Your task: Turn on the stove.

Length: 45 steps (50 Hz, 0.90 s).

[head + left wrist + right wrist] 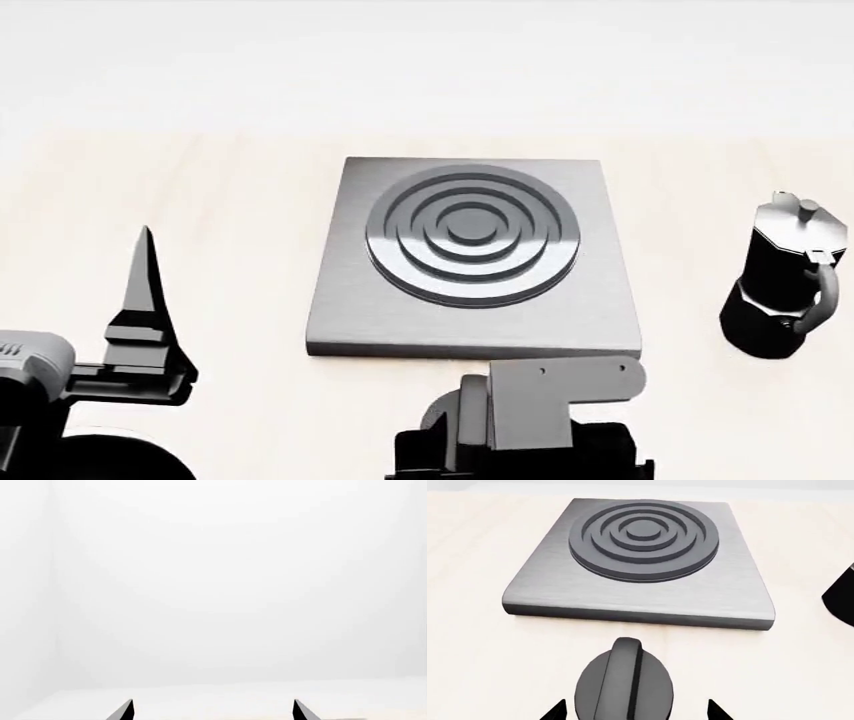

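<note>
Through the left wrist view, only white wall and a pale strip are showing; the left hand point(212, 711) is spreading its two dark fingertips wide on nothing.

In the head view, the flat square grey metal stove slab with raised ring burner point(474, 255) is lying at frame centre on the light wooden worktop point(200, 200), a black moka pot point(785, 280) standing at right. The right arm is partly hiding the knob here.

The right wrist view is revealing the small black round knob with upright fin point(624, 682) at lower centre, just before the slab. The right hand point(635, 711) is straddling it, tips apart, not pinching. The fin looks rigid and smooth; pinching its flat sides should be giving turning purchase.
</note>
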### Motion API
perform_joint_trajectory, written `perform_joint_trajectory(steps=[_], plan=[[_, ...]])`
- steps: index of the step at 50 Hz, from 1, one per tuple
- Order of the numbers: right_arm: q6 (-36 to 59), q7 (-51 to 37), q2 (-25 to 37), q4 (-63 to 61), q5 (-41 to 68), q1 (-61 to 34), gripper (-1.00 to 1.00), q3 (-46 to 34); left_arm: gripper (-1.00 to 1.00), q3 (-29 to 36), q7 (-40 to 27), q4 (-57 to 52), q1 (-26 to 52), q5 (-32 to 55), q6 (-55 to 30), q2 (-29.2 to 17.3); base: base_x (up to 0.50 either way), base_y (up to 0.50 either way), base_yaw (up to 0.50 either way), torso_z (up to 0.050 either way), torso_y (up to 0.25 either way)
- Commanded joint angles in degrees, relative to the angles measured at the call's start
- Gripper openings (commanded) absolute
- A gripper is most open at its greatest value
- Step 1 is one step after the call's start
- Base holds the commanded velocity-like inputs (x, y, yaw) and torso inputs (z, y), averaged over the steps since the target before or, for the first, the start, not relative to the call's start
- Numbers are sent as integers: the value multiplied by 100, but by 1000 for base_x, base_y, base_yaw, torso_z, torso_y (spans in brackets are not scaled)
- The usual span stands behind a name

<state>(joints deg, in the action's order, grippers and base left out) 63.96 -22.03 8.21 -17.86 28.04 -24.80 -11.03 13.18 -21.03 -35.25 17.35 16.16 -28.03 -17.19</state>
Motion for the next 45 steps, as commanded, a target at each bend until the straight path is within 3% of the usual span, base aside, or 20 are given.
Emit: perform_joint_trajectory(steps=[1, 45], plan=[[-32, 16, 17, 185, 43, -96, 100, -19, 100, 31, -22, 4, 10, 12, 6, -17, 0, 0, 0, 0, 0], [-549, 172, 6, 1149, 108, -253, 100, -127, 100, 61, -107, -6, 28, 106, 26, -86, 0, 0, 0, 0, 0]])
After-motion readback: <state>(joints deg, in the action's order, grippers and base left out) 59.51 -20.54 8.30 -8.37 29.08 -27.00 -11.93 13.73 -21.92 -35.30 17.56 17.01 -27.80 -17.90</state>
